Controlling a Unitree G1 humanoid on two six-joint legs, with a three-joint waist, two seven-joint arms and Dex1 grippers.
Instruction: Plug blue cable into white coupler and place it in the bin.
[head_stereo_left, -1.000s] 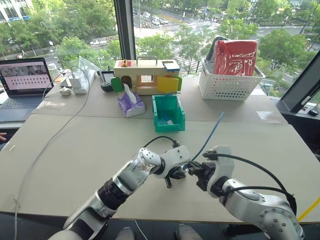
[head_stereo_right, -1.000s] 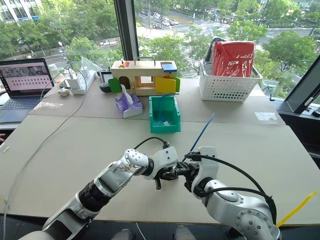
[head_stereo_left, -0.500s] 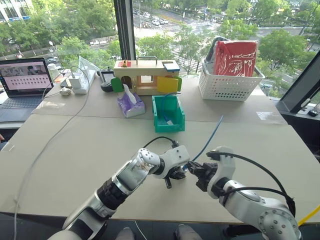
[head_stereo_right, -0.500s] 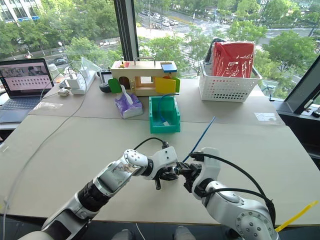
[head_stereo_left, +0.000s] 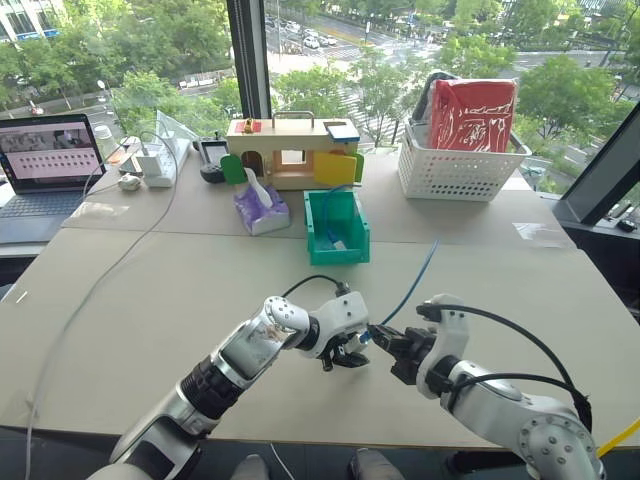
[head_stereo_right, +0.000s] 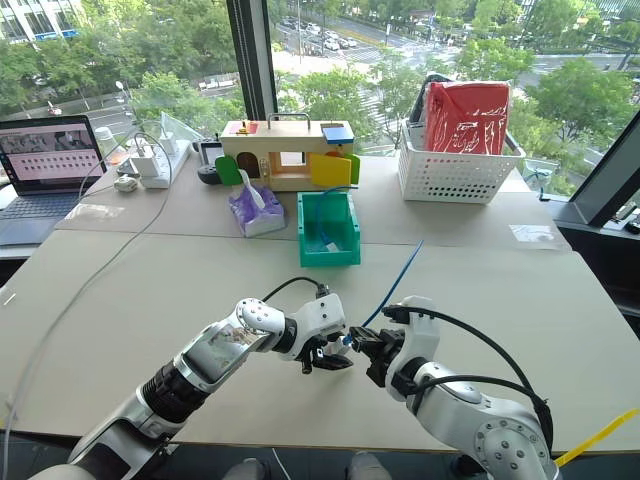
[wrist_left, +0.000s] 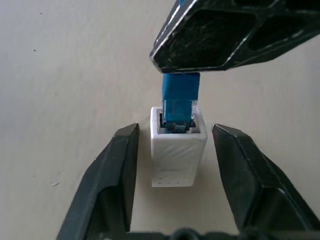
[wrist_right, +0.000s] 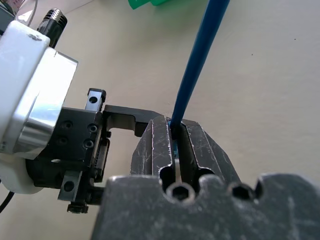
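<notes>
Opened since a second ago, the left gripper (wrist_left: 172, 150) flanks the white coupler (wrist_left: 178, 150) without touching; the right gripper (wrist_right: 175, 137) pinches the plugged-in blue cable (wrist_right: 192, 70).

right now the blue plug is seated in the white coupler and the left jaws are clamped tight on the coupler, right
Not quite. The plug of the blue cable is seated in the white coupler, but the left gripper has its jaws open, a gap on each side of the coupler. The left wrist view shows it.
</notes>
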